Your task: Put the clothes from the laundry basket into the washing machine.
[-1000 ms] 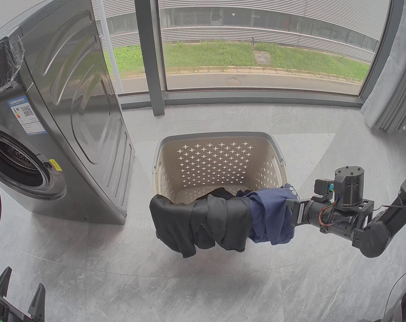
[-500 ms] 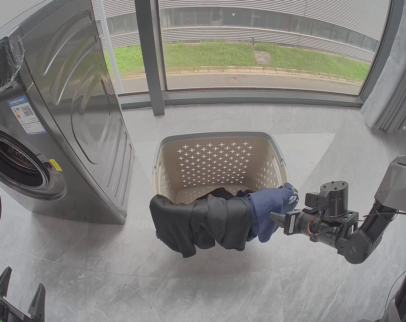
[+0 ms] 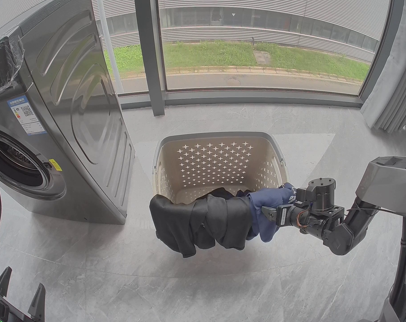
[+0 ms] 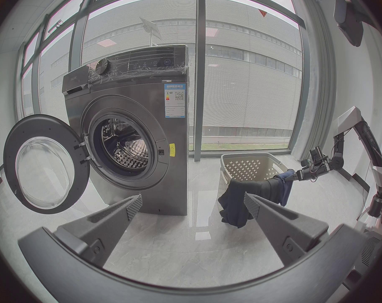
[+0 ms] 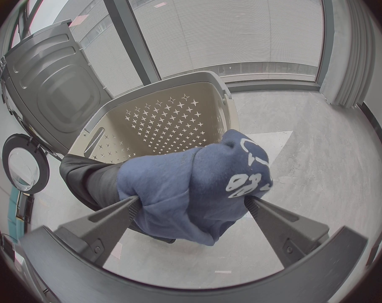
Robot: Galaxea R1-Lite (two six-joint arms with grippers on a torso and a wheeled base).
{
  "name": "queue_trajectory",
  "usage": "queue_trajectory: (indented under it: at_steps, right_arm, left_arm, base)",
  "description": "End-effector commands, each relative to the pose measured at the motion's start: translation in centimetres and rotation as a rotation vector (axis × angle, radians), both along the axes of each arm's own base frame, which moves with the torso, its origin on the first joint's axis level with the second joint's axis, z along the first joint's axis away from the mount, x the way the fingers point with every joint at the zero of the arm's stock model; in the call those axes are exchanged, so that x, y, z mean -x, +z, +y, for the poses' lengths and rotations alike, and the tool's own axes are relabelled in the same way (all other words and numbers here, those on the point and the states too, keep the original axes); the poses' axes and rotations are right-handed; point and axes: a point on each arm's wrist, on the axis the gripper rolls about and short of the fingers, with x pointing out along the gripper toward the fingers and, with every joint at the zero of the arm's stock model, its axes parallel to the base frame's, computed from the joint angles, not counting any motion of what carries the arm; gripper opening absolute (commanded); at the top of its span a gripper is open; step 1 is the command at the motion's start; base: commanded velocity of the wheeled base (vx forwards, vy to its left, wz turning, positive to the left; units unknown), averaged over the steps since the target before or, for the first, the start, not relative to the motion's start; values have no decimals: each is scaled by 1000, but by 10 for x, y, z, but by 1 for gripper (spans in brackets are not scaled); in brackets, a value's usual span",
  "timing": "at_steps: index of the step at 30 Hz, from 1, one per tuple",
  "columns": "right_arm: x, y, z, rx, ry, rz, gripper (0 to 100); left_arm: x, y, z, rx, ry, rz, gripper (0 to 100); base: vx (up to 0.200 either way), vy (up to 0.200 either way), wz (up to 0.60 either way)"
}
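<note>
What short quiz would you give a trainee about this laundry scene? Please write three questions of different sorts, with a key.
1. True or false: the door of the washing machine stands open.
2. Which item lies between the fingers of the right end effector? A: a white towel. B: the blue garment. C: a red sock.
3. Fill in the missing word: the left end effector, held well above the floor and holding nothing, is ____ (open or shut).

Key: 1 true; 2 B; 3 open.
</note>
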Motion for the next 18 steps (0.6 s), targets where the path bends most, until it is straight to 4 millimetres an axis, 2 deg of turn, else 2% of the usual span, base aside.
queue_trajectory:
  at_steps: [1, 2, 10, 18]
  right_arm:
    - [-7, -8, 1, 0, -5, 6, 100]
    - [-8, -7, 2, -4, -4, 1, 0]
    - [0, -1, 7, -16, 26, -17, 0]
    - [31, 26, 23, -33, 94, -48, 0]
  left_arm:
    - [0, -5, 0, 0, 0, -1, 100]
    - [0, -5, 0, 0, 0, -1, 100]
    - [0, -5, 0, 0, 0, -1, 100]
    - [0, -5, 0, 0, 0, -1, 100]
  base:
    - [0, 0, 0]
    - [0, 0, 0]
    - [0, 0, 0]
    - [0, 0, 0]
